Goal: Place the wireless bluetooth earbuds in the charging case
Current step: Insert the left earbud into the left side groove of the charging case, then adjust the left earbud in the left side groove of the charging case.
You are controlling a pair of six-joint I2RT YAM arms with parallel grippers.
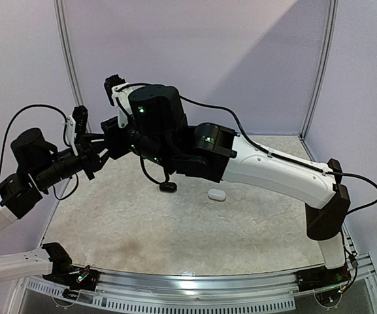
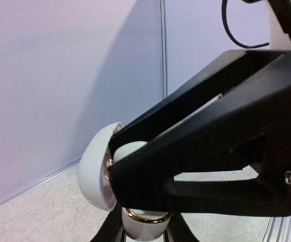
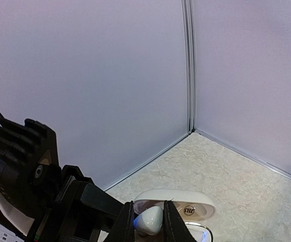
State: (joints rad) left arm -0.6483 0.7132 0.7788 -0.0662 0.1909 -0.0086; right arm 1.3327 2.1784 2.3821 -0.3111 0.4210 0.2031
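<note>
Earbud (image 3: 150,220), tiny and white, sits pinched in the right jaws at the open white pebble-shaped charging case (image 3: 178,199) that the left jaws grip, far left.

A small dark logo is showing on the white charging case (image 3: 201,202). Its letters are appearing too blurred to read.

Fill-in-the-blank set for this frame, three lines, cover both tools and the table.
1. The earbud in the right tool is coloured ___.
2. The left tool grips a white case whose lid is ___.
3. On the table, the loose case left of the loose white case is coloured ___.
Missing words: white; open; black.
</note>
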